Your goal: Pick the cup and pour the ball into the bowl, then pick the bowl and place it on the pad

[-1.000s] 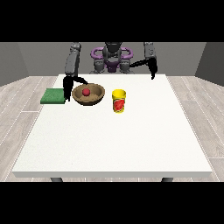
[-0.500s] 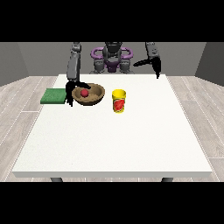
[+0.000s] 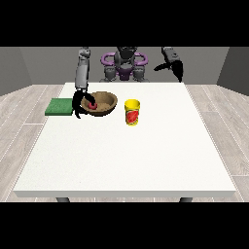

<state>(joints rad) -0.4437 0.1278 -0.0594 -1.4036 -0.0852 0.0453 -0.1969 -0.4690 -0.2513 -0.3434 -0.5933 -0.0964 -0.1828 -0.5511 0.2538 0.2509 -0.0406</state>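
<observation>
A brown bowl [image 3: 104,100] sits on the white table [image 3: 126,151] toward the far left, with a red ball [image 3: 92,105] inside it. A yellow cup [image 3: 132,112] with a red mark stands upright just right of the bowl. A green pad [image 3: 60,106] lies flat at the table's left edge, beside the bowl. The hand at the view's left [image 3: 79,103] hangs at the bowl's left rim with fingers curled down around it. The hand at the view's right [image 3: 175,66] is raised above the table's far right, away from everything, fingers relaxed.
The robot's torso [image 3: 124,65] stands behind the far edge. The table's near half and right side hold nothing else. Grey wood floor surrounds the table.
The hand at the view's left stayed at the bowl's left rim and closed its fingers around it. The hand at the view's right lifted higher and drew back toward the far right.
</observation>
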